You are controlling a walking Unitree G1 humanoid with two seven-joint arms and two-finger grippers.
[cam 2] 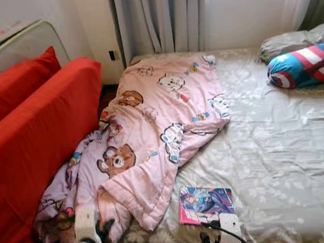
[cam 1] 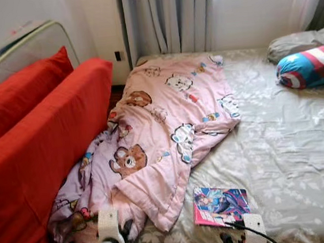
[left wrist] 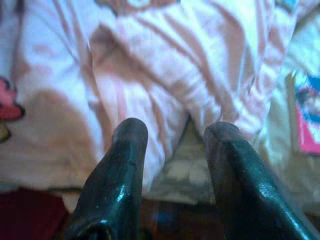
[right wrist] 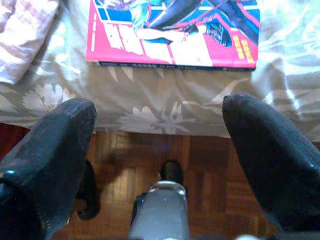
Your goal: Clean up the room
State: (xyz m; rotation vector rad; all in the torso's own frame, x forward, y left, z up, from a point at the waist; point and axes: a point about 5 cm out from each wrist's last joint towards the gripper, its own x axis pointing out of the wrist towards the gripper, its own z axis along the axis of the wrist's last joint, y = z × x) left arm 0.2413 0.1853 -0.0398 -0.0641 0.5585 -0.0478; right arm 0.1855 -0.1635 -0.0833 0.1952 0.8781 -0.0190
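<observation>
A crumpled pink cartoon-print blanket lies across the left half of the bed and hangs over its near corner. A pink and blue comic book lies flat on the floral grey sheet by the bed's near edge. My left gripper is open at the blanket's near corner; the left wrist view has its fingers apart just short of the pink folds. My right gripper is open over the bed edge, just short of the book, holding nothing.
A red sofa back with red cushions stands close along the bed's left side. A blue, red and white bolster and a grey pillow lie at the far right. Grey curtains hang behind. Wooden floor lies below the bed edge.
</observation>
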